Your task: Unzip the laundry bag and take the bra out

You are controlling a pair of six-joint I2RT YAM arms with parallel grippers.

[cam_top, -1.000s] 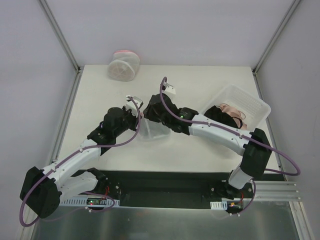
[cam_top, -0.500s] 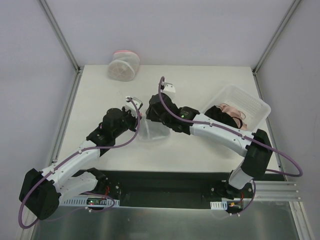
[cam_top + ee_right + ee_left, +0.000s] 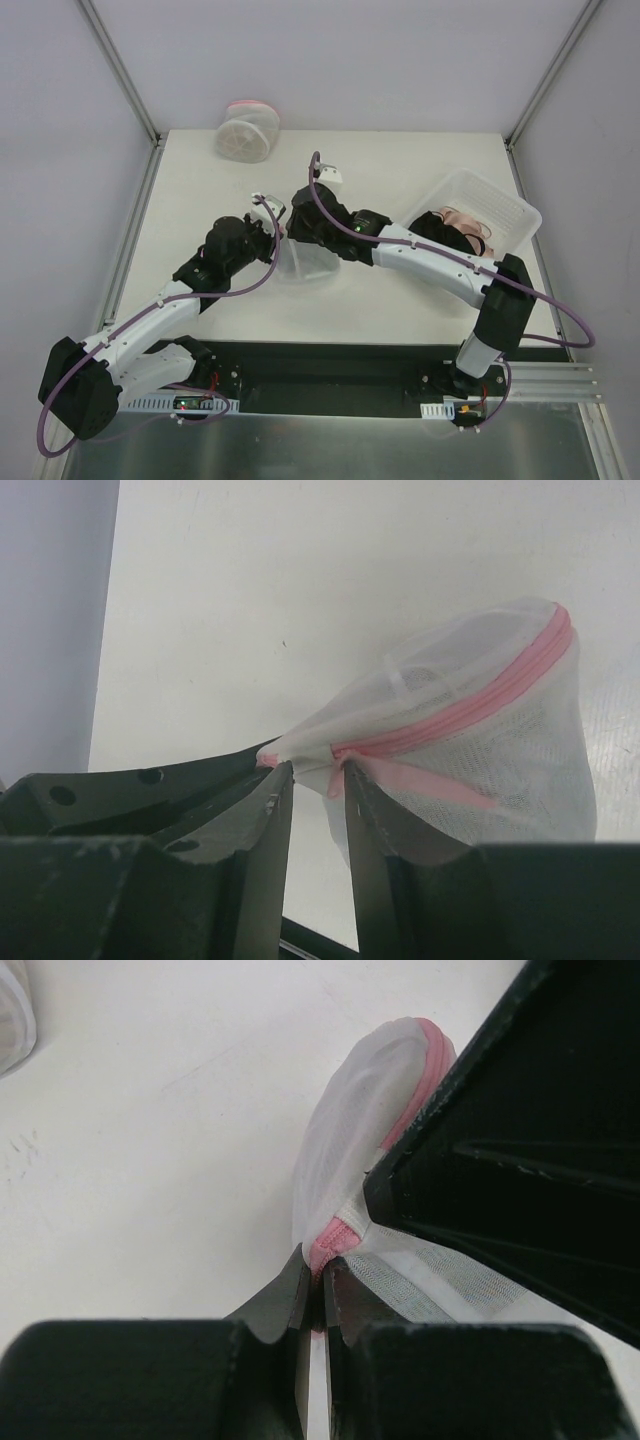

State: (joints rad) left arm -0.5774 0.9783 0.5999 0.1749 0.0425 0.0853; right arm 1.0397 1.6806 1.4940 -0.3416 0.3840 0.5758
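A robotics lab cell: a white table [image 3: 200, 190] boxed by plain pale walls [image 3: 330, 60] and aluminium posts [image 3: 120, 68], two cabled arms [image 3: 430, 262] bolted to a rail [image 3: 560, 378] at 6 o'clock.

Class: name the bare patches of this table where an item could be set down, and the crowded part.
Bare: the far strip between the drum mesh bag and the white basket; the near strip before the laundry bag. Crowded: the centre, around that bag.

From above, the bag [image 3: 303, 267] is partly covered. In the left wrist view the right gripper [image 3: 380, 1192] blocks its far side — zipper pull unseen, bra indiscernible.
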